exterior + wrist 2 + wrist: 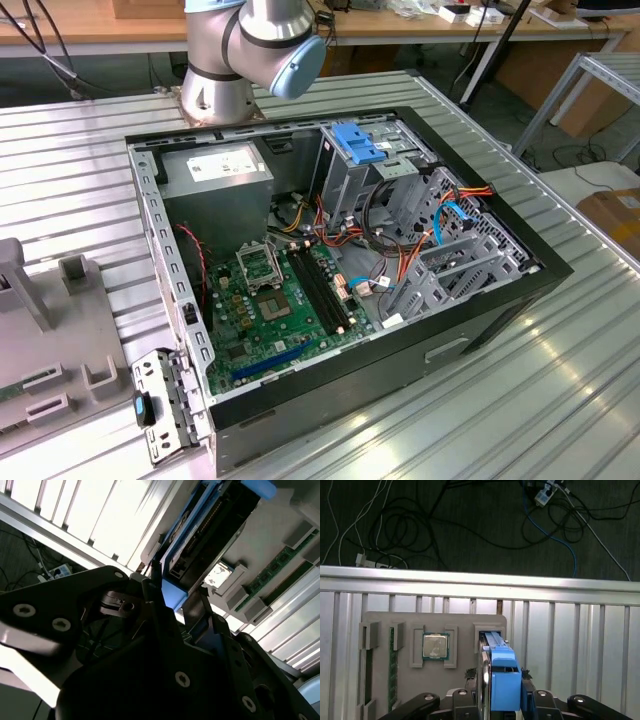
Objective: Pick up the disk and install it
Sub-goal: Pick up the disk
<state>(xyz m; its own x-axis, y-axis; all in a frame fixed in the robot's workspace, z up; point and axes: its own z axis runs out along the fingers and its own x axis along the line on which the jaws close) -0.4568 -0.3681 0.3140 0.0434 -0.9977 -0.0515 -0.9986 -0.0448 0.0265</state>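
Ribbed metal table (560, 390), bearing everything. Open computer case (480, 335), lying flat, motherboard exposed. Robot arm (240, 50), base at the case's far side in the exterior view. Grey parts tray (460, 620), near the table's edge. Gripper (503, 675), clamped on either side of the disk (504, 690), which stands on edge in a tray slot. Processor chip (435, 646), in the holder beside that slot.
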